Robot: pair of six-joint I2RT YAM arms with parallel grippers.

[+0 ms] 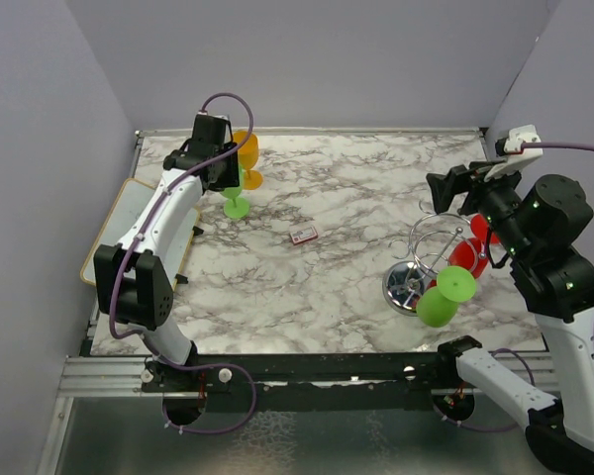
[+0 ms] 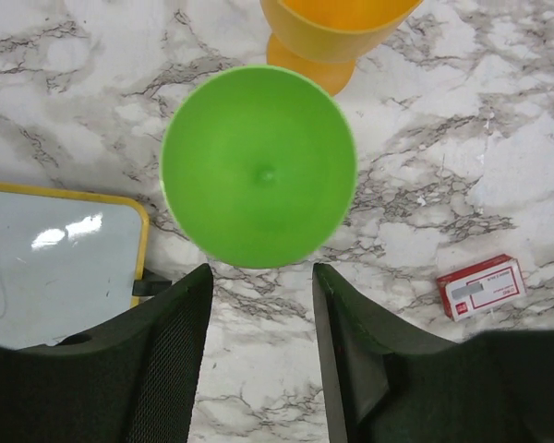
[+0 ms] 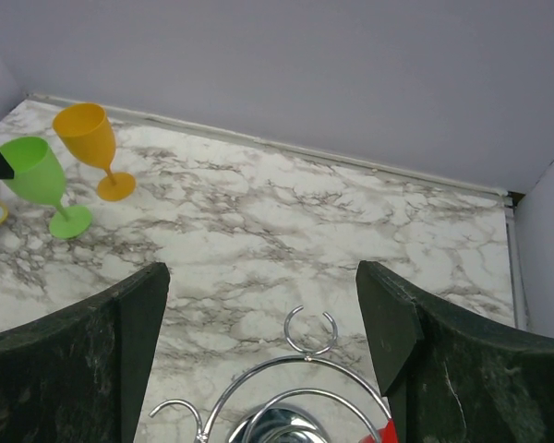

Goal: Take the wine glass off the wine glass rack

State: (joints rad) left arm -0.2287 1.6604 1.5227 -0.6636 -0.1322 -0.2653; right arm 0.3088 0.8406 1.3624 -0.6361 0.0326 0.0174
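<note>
Two or more hung glasses: a green wine glass (image 1: 445, 297) and a red wine glass (image 1: 467, 255) hang on the wine glass rack (image 1: 406, 287), just below my right gripper (image 3: 263, 272).
Right fingers: spread wide and empty. I'd lower straight down, straddle one stem, then slide it outward.
Left fingers: my left gripper (image 2: 261, 281) is parted, holding nothing. The standing green glass (image 2: 258, 166) is just ahead.

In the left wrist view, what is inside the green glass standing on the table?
Nothing: the green glass is empty, showing only a small dimple at its bottom. Its bowl covers its own stem and foot from this view.
</note>
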